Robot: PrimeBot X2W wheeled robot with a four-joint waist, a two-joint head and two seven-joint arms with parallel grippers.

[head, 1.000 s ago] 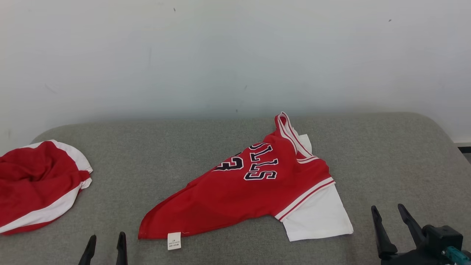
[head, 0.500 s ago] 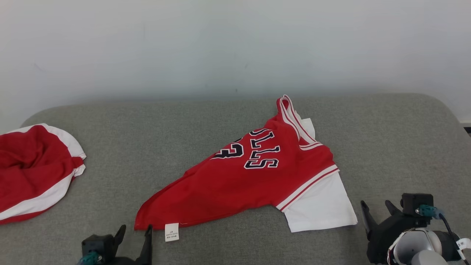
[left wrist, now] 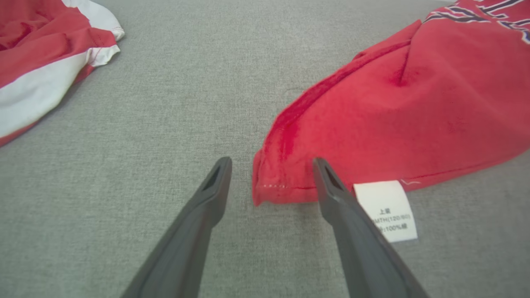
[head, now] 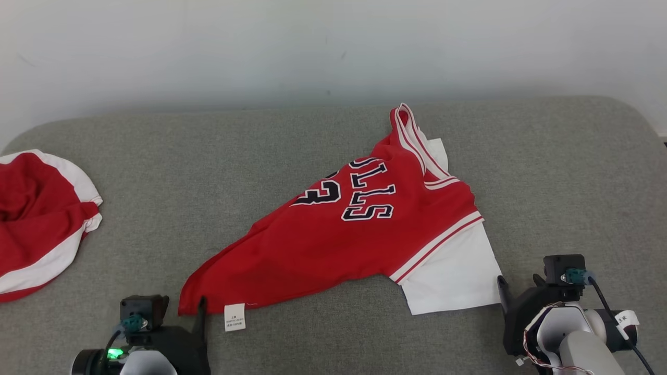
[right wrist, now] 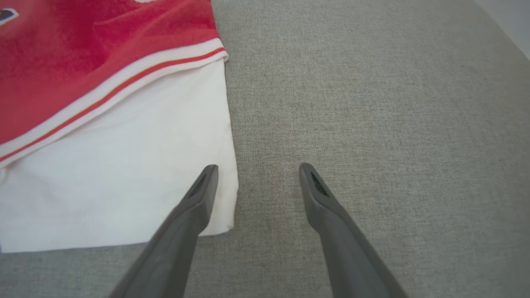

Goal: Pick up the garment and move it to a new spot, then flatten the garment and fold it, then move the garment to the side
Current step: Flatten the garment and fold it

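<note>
Closing too shallowly is judged the main risk; only a thin edge of the garment (head: 359, 239) might be caught, and the corner could be pulled free as it is lifted; closing too low, the grey padded surface (head: 208, 156) could be pinched along with the cloth. An uneven lift is also possible, since the garment is spread in a twisted wedge at the middle of the surface, well apart from a second red-and-white garment (head: 36, 219) at the far left.

The left pincer (left wrist: 271, 162) is spread wide and nothing is held; the near-left hem corner is straddled, just beside the care label (left wrist: 387, 209). The right pincer (right wrist: 258, 167) is likewise spread wide and empty; one finger is set over the near-right corner of the white sleeve (right wrist: 124, 174), the other over bare upholstery; contact cannot be told.
</note>
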